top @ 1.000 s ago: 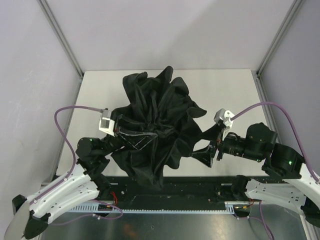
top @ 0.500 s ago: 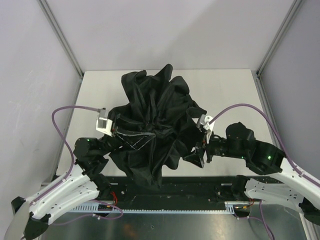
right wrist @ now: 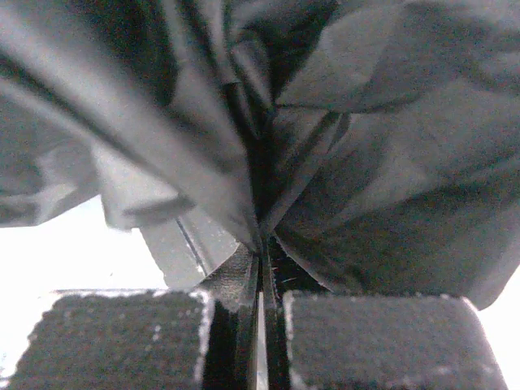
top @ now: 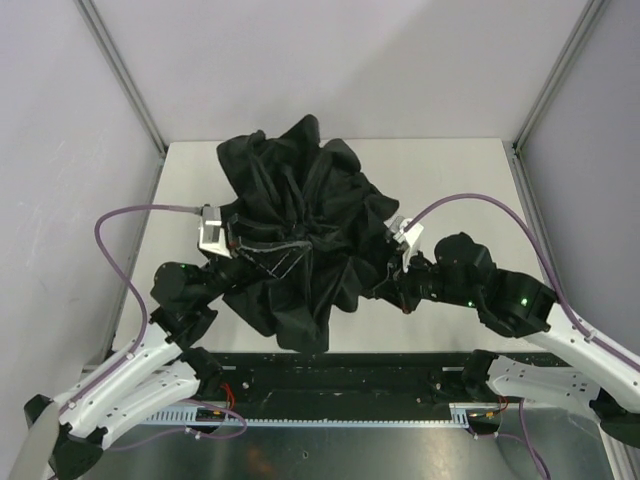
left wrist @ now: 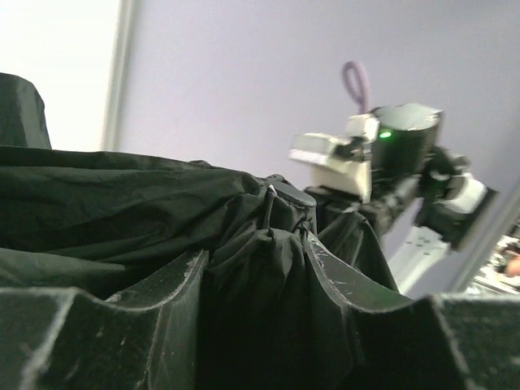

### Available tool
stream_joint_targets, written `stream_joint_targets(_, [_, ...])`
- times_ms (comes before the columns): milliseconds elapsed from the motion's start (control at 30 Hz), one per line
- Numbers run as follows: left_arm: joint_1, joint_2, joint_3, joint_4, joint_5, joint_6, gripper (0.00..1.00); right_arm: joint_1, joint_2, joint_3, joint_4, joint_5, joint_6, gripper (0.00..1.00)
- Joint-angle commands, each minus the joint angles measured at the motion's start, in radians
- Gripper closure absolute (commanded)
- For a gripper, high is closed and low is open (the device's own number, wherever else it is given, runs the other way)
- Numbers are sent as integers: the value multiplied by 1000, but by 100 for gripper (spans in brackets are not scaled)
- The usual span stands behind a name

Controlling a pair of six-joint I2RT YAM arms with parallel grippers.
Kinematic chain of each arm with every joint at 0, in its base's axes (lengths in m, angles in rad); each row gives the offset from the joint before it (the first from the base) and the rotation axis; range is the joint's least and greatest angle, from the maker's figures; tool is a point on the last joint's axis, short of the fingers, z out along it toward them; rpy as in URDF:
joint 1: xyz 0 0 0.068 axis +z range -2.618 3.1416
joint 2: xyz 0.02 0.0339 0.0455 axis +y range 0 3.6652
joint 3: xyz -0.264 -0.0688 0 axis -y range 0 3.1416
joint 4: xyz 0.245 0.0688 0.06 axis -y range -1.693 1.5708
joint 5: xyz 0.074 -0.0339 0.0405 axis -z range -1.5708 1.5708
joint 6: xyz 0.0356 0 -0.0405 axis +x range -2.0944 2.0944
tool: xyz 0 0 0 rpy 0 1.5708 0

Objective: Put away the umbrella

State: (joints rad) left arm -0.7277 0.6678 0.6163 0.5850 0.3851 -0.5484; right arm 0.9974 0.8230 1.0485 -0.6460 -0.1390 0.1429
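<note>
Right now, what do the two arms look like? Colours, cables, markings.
Same build on the left arm and right arm: white base links, black joints above, each with a purple cable looping to a white wrist camera. Green light on the right one. Tool pads are black and textured.

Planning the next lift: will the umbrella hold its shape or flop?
Probably floppy: the umbrella lies in crumpled folds. Its cloth likely drags, since the right gripper pinches only a thin fold. Thin ribs may snag.

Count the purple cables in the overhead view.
2. The left cable loops out to the left of the umbrella; the right cable arcs away on its right. Their lower runs near the arm bases are partly hidden.
</note>
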Motion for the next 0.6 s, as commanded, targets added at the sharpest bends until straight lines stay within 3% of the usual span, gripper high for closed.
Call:
stream_joint_targets(0, [41, 44, 62, -7, -95, 94, 100, -10, 38, 114, -116, -7, 53, 100])
stream_joint_targets(233, [45, 118, 71, -17, -127, 125, 100, -6, 182, 183, -35, -280, 126, 100])
stream_joint_targets(367, [48, 133, 63, -27, -161, 147, 100, 42, 253, 218, 30, -339, 121, 100])
stream_joint_targets(567, [48, 195, 83, -25, -114, 77, 100, 76, 335, 226, 300, -501, 171, 100])
